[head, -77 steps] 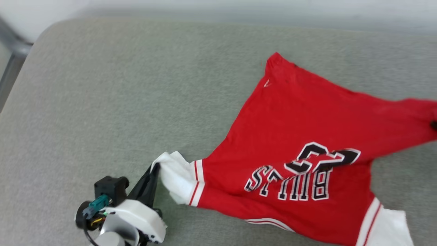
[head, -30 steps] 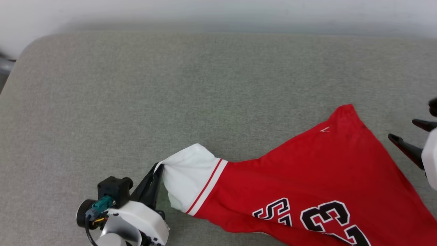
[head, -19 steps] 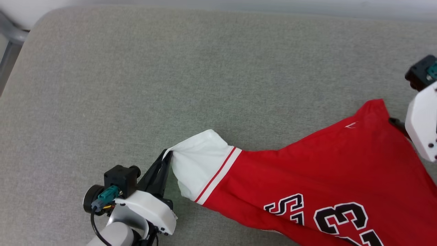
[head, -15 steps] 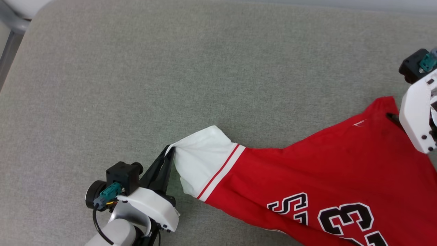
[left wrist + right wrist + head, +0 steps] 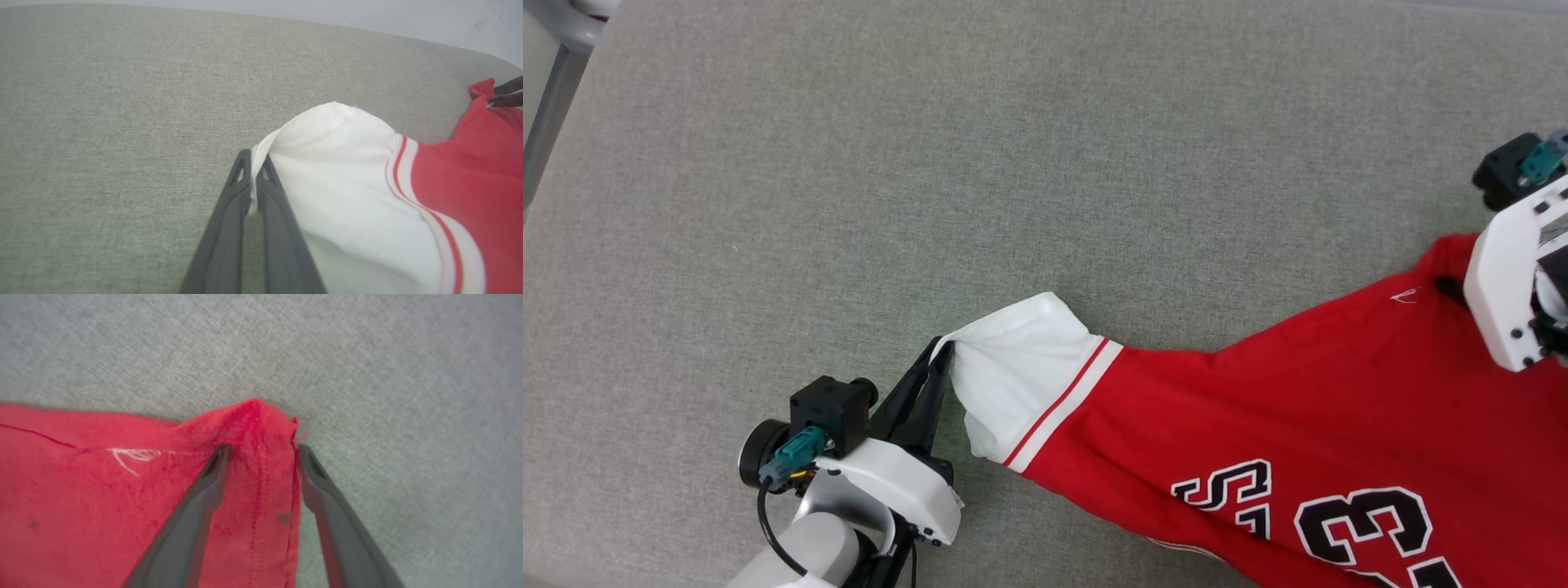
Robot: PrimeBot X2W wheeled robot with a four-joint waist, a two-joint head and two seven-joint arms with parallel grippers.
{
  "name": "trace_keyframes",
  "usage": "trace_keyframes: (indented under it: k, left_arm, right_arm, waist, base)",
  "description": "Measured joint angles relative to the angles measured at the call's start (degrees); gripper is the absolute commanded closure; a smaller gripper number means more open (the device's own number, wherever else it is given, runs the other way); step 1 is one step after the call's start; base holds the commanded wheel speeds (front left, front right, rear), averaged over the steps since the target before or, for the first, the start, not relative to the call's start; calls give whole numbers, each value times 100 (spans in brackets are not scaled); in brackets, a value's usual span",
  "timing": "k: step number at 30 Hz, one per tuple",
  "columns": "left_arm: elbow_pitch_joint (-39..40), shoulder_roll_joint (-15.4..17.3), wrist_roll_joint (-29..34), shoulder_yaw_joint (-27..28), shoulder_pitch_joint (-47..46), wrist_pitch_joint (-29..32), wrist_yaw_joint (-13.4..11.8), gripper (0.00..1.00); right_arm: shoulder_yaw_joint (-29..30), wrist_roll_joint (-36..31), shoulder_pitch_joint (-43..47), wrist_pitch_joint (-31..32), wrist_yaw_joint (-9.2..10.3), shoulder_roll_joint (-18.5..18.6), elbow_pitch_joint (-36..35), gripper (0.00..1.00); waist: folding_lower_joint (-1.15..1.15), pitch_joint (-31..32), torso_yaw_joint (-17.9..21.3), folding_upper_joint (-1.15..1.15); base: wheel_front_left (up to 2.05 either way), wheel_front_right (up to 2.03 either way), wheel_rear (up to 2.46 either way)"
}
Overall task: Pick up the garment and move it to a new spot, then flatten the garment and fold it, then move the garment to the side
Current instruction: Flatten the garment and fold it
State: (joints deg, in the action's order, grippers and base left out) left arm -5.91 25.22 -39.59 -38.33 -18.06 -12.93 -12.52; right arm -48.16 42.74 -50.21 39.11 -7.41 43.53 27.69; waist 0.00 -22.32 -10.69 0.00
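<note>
**Garment (image 5: 1258, 392), a red jersey-style shirt with white red-striped sleeves, pinned at one end on the cushion**

I've got it lying on the flat grey woven fabric cushion (image 5: 931, 163), and in my head view it runs from the middle out to the right edge and down to the bottom. Its printed side faces up. I can read a black, white-outlined S and a 23 near the bottom of that view, cut off by the frame.

The left gripper (image 5: 253, 159) has its two dark fingers pressed together on the cuff edge of the white sleeve (image 5: 1021, 376). A thin fold of white cloth is pinched right between the tips. The sleeve bulges up behind the pinch, and its red stripe sits where white meets red.

Over on the far right, the right gripper (image 5: 261, 451) is at the red hem corner (image 5: 253, 416). Its jaws stand wide. One finger lies on top of the red cloth, the other sits just beside the cloth's edge over the cushion, and the corner rises in a small peak between the tips. I see no squeeze on it there. A small white mark shows on the red just to the side of that finger.
</note>
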Motion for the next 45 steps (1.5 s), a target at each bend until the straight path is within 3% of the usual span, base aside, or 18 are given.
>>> trace_keyframes:
  k: [14,23,30,35,45]
  left_arm:
    - [-114,236,7,52,13,-10,19,100]
    - [391,799,426,303,-853,282,-134,100]
    - [579,1004,677,416,-1695,500,-103,100]
    - [554,1035,845,460,-2463,675,62,100]
    - [33,623,1068,539,-4413,828,404,100]
  right_arm:
    - [-392,474,-37,-1909,-12,-10,-48,100]
    - [-225,717,-165,-3178,-12,80,-616,100]
    - [164,671,-342,-3574,-12,124,-855,100]
    - [578,534,-612,-3640,-12,125,-937,100]
    - [1401,252,-1553,-3618,-12,-343,-715,100]
  waist:
    - [0,756,295,0]
    - [0,1289,755,0]
    - [-1,1351,967,0]
    - [0,1193,1028,0]
    - [0,591,1064,0]
  base:
    - [0,0,0]
    - [0,0,0]
    - [0,0,0]
    - [0,0,0]
    - [0,0,0]
